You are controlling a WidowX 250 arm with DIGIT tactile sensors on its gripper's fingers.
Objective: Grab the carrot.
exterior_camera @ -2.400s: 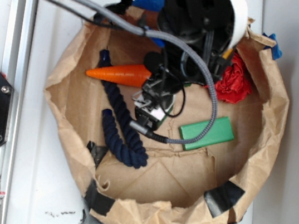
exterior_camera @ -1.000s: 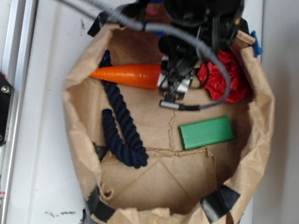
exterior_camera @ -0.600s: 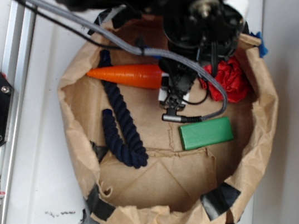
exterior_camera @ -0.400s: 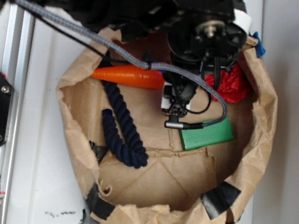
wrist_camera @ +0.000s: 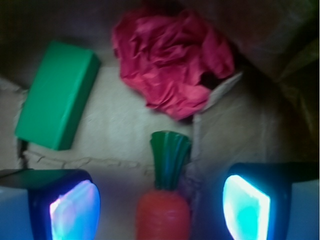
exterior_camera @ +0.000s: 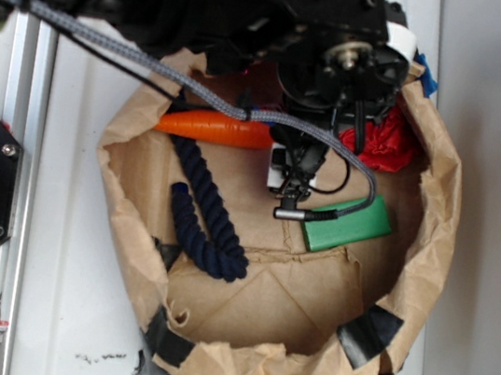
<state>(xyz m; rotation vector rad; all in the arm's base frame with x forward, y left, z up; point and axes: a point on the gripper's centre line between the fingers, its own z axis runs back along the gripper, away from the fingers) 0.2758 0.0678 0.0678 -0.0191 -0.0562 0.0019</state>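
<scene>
So since a moment ago my arm's come down a little, and the carrot (wrist_camera: 163, 212) hasn't budged. My fingers (wrist_camera: 160, 205) are spread wide with the carrot's thick end sitting right between the pads (wrist_camera: 75, 210), not touching either one. The stem points at the red paper ball (wrist_camera: 172, 60), which is pretty close ahead. The green block (wrist_camera: 55, 95) lies off to the left with bare paper between. The bag wall (exterior_camera: 434, 224) rings everything.
</scene>
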